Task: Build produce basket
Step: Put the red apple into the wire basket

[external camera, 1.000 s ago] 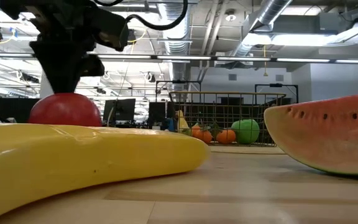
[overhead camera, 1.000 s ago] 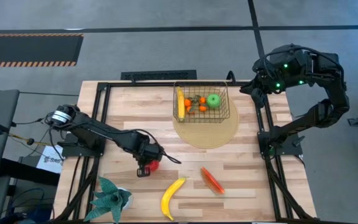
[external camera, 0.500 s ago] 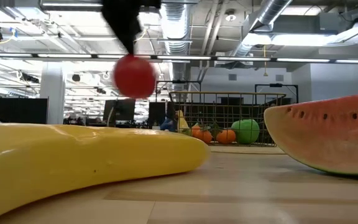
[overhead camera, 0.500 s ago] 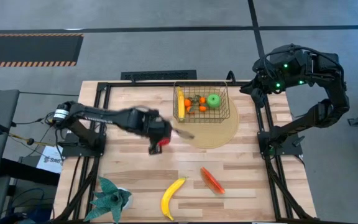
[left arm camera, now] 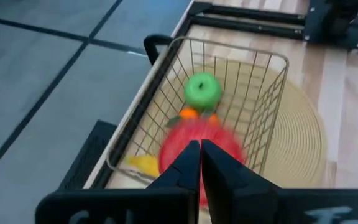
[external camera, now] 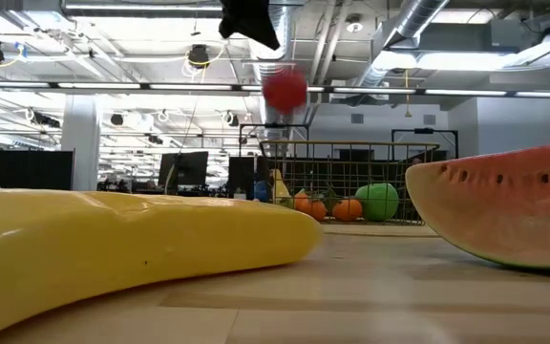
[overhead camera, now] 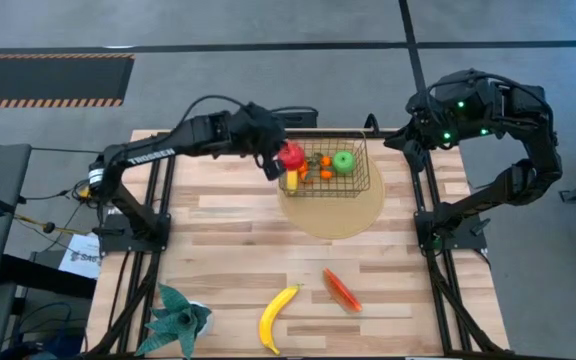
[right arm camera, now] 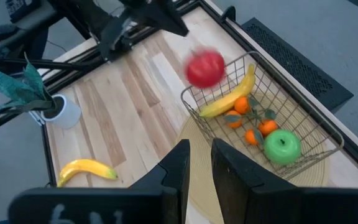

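My left gripper (overhead camera: 276,160) is shut on the red apple (overhead camera: 292,157), high over the left end of the gold wire basket (overhead camera: 361,172). The apple also shows blurred in the left wrist view (left arm camera: 197,146), below the shut fingers (left arm camera: 201,160). The basket stands on the round tan mat (overhead camera: 338,215) and holds a banana (overhead camera: 290,172), small oranges (overhead camera: 320,168) and a green apple (overhead camera: 343,160). A second banana (overhead camera: 276,318) and a watermelon slice (overhead camera: 340,290) lie on the table near its front edge. My right gripper (right arm camera: 201,168) is open and empty, raised at the far right corner. My left gripper comes at the red apple from above, its fingers almost fully together at the apple's top (left arm camera: 199,134). Which part they have is blurred and cannot be told. The apple hangs below the fingertips (external camera: 285,89), lifted clear, above the basket's rim.
A teal spiky plant in a white pot (overhead camera: 180,318) stands at the near left corner. Black frame rails run along the table's left, right and far edges.
My left gripper has lifted the red apple off the table's left middle and carried it up, toward the far edge and to the right, to above the basket's left end. The apple has gone from resting on the wood to hanging clear.
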You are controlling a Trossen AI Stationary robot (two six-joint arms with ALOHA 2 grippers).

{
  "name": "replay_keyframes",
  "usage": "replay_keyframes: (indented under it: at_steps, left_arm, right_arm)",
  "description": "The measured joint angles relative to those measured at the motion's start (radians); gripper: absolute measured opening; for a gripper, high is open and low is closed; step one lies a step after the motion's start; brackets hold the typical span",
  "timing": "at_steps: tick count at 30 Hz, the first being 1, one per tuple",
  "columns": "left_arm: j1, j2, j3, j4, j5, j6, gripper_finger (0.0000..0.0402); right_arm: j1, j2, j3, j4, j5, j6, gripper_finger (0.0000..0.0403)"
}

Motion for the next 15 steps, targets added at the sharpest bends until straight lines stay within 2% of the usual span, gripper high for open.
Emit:
replay_keyframes:
  at_steps: [10, 15]
  left_arm:
    - [0.007, 0.168, 0.000, 0.076, 0.194, 0.076, 0.0000]
    - [0.001, 0.203, 0.000, 0.097, 0.219, 0.077, 0.0000]
  right_arm:
    - [0.000, 0.000, 0.000, 0.004, 0.002, 0.024, 0.0085]
    - [0.000, 0.000, 0.000, 0.004, 0.002, 0.047, 0.0085]
